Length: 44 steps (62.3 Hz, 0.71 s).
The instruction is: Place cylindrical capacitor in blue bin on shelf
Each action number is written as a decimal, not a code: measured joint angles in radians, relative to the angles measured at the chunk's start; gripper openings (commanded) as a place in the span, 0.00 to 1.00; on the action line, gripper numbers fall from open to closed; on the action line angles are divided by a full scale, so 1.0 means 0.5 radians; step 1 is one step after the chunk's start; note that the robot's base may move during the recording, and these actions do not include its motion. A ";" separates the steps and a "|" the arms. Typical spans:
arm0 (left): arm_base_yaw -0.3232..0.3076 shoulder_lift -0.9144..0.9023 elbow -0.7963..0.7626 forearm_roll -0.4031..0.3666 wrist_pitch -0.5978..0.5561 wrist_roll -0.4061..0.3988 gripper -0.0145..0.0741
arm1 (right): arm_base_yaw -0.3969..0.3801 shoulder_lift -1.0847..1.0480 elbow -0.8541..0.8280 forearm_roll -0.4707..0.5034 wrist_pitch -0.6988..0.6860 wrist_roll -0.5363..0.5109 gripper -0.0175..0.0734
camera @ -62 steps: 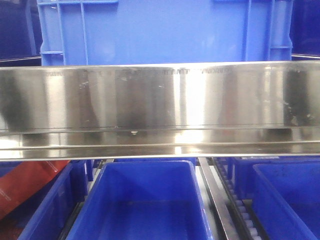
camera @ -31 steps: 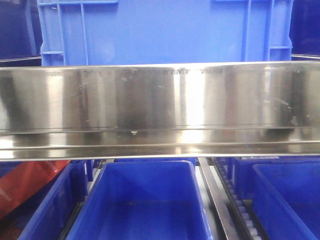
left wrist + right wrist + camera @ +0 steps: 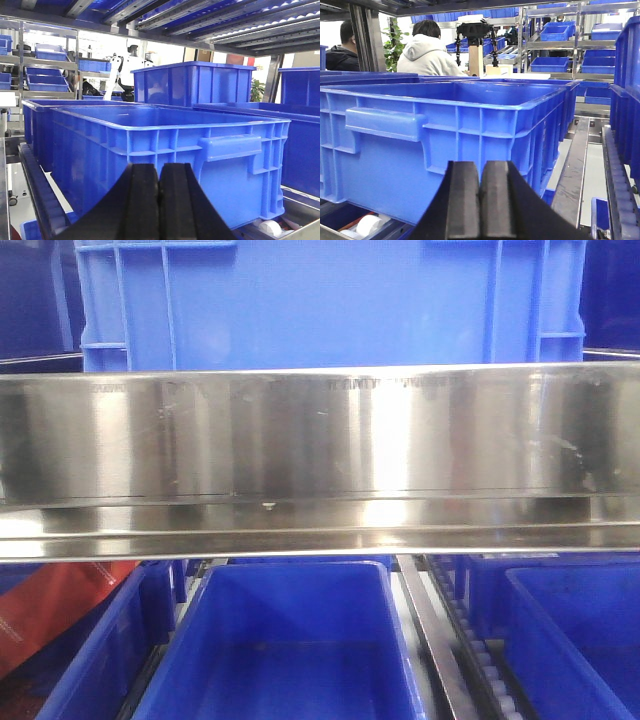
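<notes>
The shelf's shiny steel front rail (image 3: 320,450) spans the front view. A blue bin (image 3: 290,640) sits below it, and a larger blue bin (image 3: 330,300) stands above it. My left gripper (image 3: 159,172) is shut and empty, facing the side of a blue bin (image 3: 170,145) on the shelf. My right gripper (image 3: 480,172) is shut and empty, facing a blue bin (image 3: 445,135). The cylindrical capacitor is out of view. Neither gripper shows in the front view.
More blue bins stand left (image 3: 80,650) and right (image 3: 575,640) of the lower bin, split by a metal divider (image 3: 435,640) with white rollers (image 3: 490,670). A red packet (image 3: 50,610) lies at lower left. People (image 3: 427,50) and other racks stand behind.
</notes>
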 measured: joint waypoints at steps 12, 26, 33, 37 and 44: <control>0.000 -0.008 0.001 0.000 0.000 0.000 0.04 | -0.026 -0.004 0.021 0.000 -0.018 0.000 0.01; 0.000 -0.008 0.001 0.000 0.000 0.000 0.04 | -0.424 -0.160 0.297 0.000 -0.041 0.000 0.01; 0.000 -0.008 0.001 0.000 0.000 0.000 0.04 | -0.639 -0.302 0.440 0.000 -0.041 0.000 0.01; 0.000 -0.008 0.001 0.000 0.000 0.000 0.04 | -0.717 -0.397 0.514 0.000 -0.041 0.000 0.01; 0.000 -0.008 0.001 0.000 0.000 0.000 0.04 | -0.764 -0.566 0.636 -0.011 -0.041 0.000 0.01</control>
